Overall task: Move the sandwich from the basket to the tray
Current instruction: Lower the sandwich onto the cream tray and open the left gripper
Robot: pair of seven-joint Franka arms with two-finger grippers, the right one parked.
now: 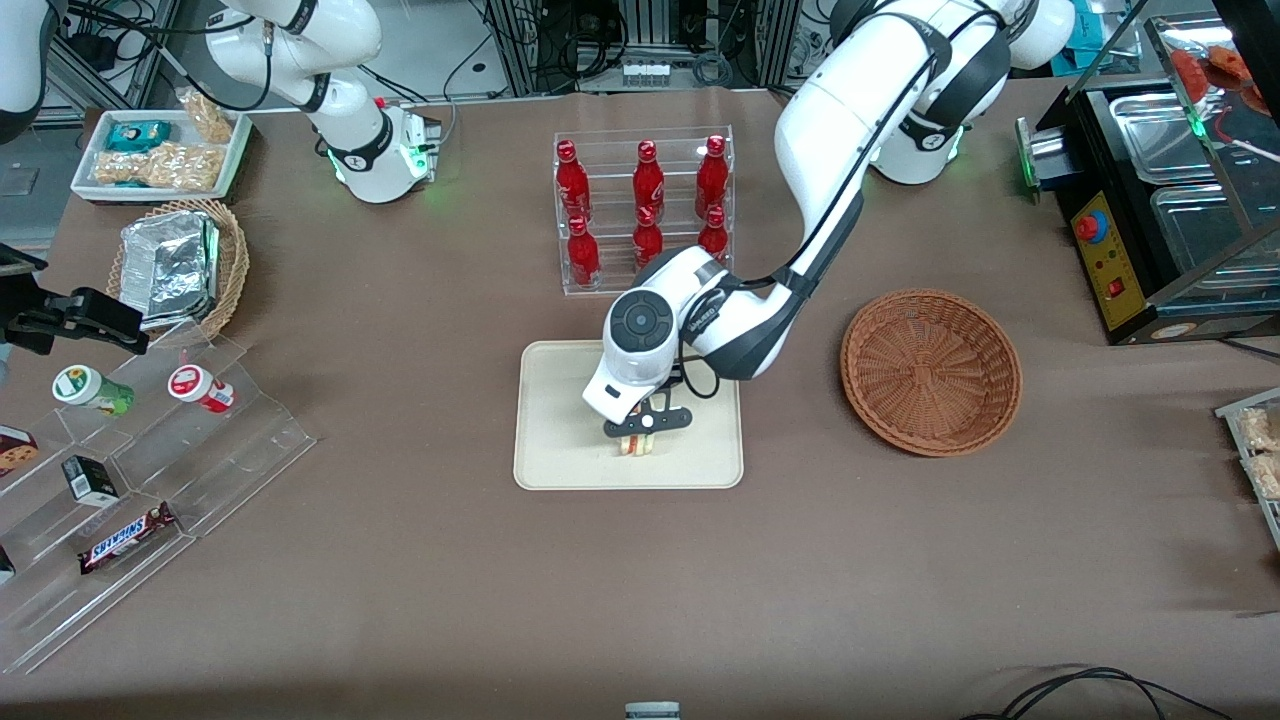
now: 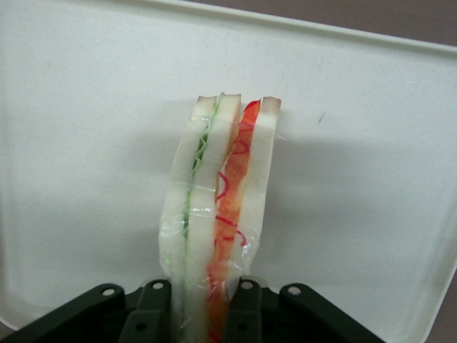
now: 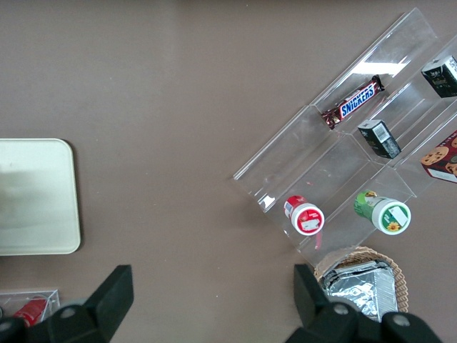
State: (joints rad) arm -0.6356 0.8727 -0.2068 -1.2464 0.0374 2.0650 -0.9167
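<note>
Your tool point(image 1: 644, 425) is squeezing the sandwich point(image 2: 218, 214) over the tray point(image 1: 560, 450); it looks soft, light and slippery in its wrap, so hold its flat bread sides gently.

From front I only see a sliver of the sandwich point(image 1: 634, 445), gripper point(image 1: 645, 432) & wrist cover the rest.

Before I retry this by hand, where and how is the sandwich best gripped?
Judging by the current hold, across its flat bread faces, from above: the gripper is shut on the sandwich over the tray, fingers pressing the outer slices so the layers stay together.
</note>
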